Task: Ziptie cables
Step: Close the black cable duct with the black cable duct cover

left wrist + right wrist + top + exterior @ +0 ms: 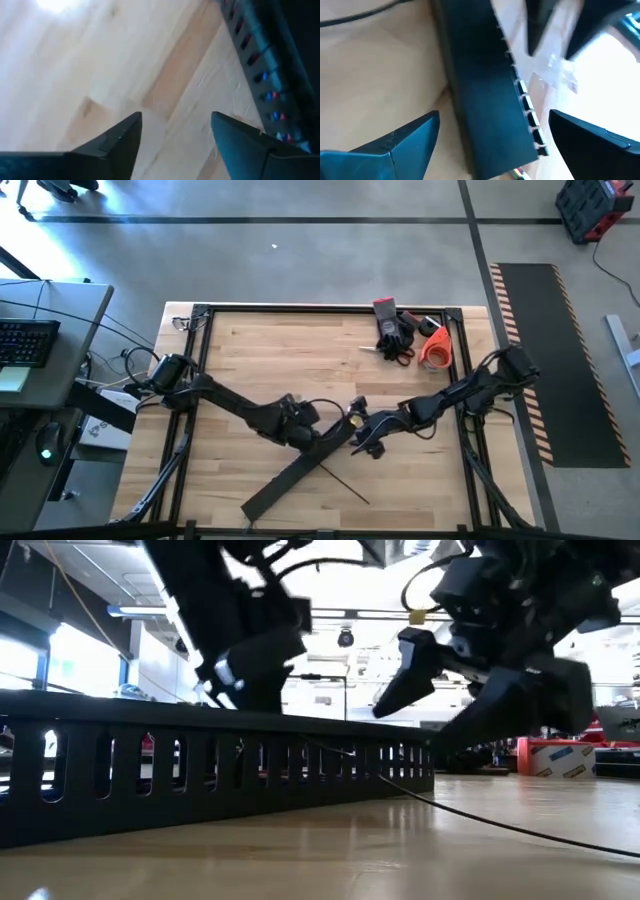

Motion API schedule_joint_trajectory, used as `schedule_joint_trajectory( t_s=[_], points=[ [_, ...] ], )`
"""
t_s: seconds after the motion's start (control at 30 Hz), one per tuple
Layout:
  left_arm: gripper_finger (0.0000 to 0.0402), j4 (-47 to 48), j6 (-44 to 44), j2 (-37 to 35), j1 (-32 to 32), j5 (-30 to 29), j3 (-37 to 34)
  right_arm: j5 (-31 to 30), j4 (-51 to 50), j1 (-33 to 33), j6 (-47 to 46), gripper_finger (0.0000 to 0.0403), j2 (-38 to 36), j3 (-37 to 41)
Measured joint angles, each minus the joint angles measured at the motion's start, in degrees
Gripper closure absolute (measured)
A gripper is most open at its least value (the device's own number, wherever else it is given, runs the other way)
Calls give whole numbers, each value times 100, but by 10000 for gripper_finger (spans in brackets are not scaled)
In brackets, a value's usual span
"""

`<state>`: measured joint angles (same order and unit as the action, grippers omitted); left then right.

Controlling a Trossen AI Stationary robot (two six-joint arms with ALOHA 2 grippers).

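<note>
One slotted bar (200, 775), one zip tie on table; two grippers, left gripper (175, 145) and right gripper (495, 145), both open, empty.

Your task item: black slotted bar (290, 480) lying diagonally on wooden table (250, 360); non-task items: orange tape roll (436, 348), red-handled tool (385, 310) at far edge.

Black slotted bar (290, 480) on pale wood table (250, 360); thin dark zip tie; orange tape roll (435, 347); red-handled scissors (397, 352) far right.

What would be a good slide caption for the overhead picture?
Two robot arms meet over a slotted black bar on a wooden table.
</note>
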<state>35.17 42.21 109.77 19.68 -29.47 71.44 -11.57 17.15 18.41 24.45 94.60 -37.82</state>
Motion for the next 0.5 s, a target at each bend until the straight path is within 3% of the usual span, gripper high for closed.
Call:
schedule_joint_trajectory(
  t_s=[0.27, 0.5],
  points=[
    [230, -2655, -338, -6, 60, 415, -1181, -63, 415, -47, -12, 57, 237, 0],
    [244, -4153, -848, 289, 63, 436, -1493, 25, 416, -115, 7, 82, 239, -54]
  ],
)
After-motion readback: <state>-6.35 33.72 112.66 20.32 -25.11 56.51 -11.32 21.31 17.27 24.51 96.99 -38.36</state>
